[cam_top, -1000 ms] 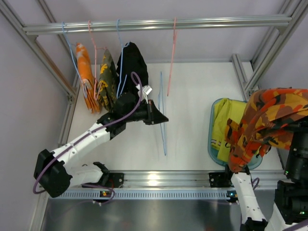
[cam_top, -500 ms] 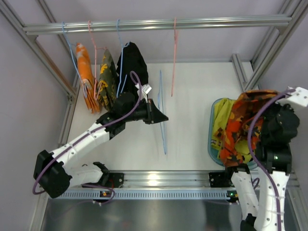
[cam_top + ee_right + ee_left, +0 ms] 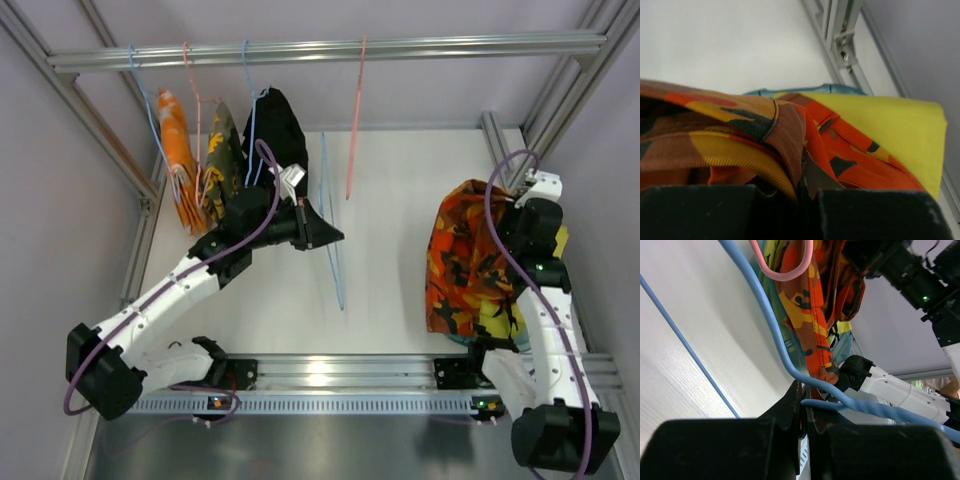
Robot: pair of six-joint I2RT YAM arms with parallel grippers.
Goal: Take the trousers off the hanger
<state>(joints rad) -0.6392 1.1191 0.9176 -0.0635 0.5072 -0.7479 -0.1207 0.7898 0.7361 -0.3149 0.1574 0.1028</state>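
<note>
The orange camouflage trousers [image 3: 465, 260] hang from my right gripper and drape over the teal basket [image 3: 455, 338] at the right. My right gripper [image 3: 512, 212] is shut on their top edge; in the right wrist view its jaws [image 3: 802, 172] pinch a fold of the trousers [image 3: 740, 130]. My left gripper [image 3: 335, 237] is shut on the bare blue hanger [image 3: 330, 200] over the table's middle. In the left wrist view the jaws [image 3: 804, 400] clamp the blue hanger's wire [image 3: 765, 305], with the trousers [image 3: 815, 315] far behind.
On the rail [image 3: 320, 48] hang orange [image 3: 175, 160], dark camo [image 3: 222, 165] and black trousers [image 3: 280, 130], plus an empty pink hanger [image 3: 355, 120]. A yellow cloth [image 3: 890, 120] lies in the basket [image 3: 790, 91]. Frame posts stand at both sides.
My right arm has swung down and away from the camera, lowering the trousers onto the basket. My left gripper has shifted the blue hanger slightly towards the rail.
</note>
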